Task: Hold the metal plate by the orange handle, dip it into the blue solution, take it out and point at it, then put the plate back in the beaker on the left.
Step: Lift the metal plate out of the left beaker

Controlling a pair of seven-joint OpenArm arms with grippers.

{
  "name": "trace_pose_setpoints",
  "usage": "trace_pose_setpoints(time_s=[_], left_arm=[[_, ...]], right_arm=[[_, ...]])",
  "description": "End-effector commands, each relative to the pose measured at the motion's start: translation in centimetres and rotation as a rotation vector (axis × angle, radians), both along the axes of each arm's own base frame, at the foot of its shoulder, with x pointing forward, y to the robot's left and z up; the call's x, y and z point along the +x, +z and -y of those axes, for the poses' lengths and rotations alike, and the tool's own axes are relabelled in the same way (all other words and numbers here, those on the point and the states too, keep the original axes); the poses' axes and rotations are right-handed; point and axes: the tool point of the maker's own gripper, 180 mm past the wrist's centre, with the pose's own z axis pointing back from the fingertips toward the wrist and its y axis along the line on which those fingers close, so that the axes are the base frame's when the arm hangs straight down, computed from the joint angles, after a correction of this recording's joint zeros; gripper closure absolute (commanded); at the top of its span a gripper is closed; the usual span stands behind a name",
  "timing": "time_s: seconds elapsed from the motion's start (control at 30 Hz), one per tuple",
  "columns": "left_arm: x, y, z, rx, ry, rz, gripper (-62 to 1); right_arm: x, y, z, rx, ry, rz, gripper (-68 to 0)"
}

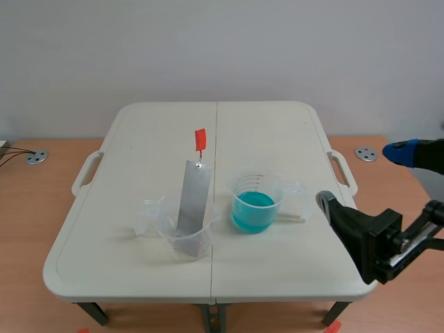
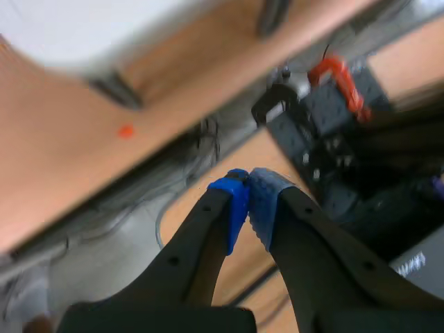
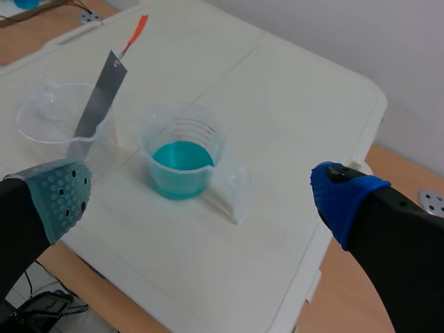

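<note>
Right gripper: my right gripper (image 3: 201, 200) is spread wide with nothing in it, hanging at the table's near right edge, right of the beakers and apart from them.
Left gripper: my left gripper (image 2: 248, 189) is pressed together at the tips, pinching nothing, off the table over the floor (image 2: 62, 166); that view is blurred.
Blue solution: the blue solution (image 1: 253, 207) sits in the right beaker (image 1: 258, 186), nearest my right gripper.
Metal plate: the metal plate (image 1: 193, 201) stands tilted in the left beaker (image 1: 186, 239), just left of the right beaker.
Orange handle: the orange handle (image 1: 200, 141) sticks up at the plate's far end, untouched.
Table: both beakers stand near the middle of the white table (image 1: 277, 135).
</note>
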Motion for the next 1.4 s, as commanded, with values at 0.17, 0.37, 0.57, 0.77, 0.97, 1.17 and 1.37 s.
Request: trace_pose_setpoints(time_s=[0.17,0.37,0.57,0.77,0.97,1.17,1.37], left_arm=[[-2.5,-3.2,-2.2,0.028,0.055,-0.093,-1.5],[-3.6,-6.0,-3.3,0.044,0.080,-0.156,-1.5],[-5.3,-8.2,-3.5,0.042,0.093,-0.223,-1.5],[-6.7,-9.4,-3.4,0.039,0.101,-0.271,-1.5],[-6.8,-9.4,-3.1,0.030,0.113,-0.272,-1.5],[-6.8,-9.4,-3.1,0.030,0.113,-0.271,-1.5],[-6.8,-9.4,-3.1,0.030,0.113,-0.271,-1.5]], right_arm=[[1.5,0.1,-0.8,0.049,0.009,0.015,-66.3],[3.2,0.2,-1.4,0.097,0.017,0.029,-66.3],[4.8,0.5,-2.5,0.128,0.042,0.044,-66.3],[6.2,0.7,-3.9,0.188,0.069,0.041,-66.3],[7.4,0.4,-5.8,0.218,0.108,0.013,-66.3],[8.5,0.6,-7.4,0.281,0.113,-0.013,-66.3],[9.5,0.5,-9.2,0.304,0.143,-0.040,-66.3]])
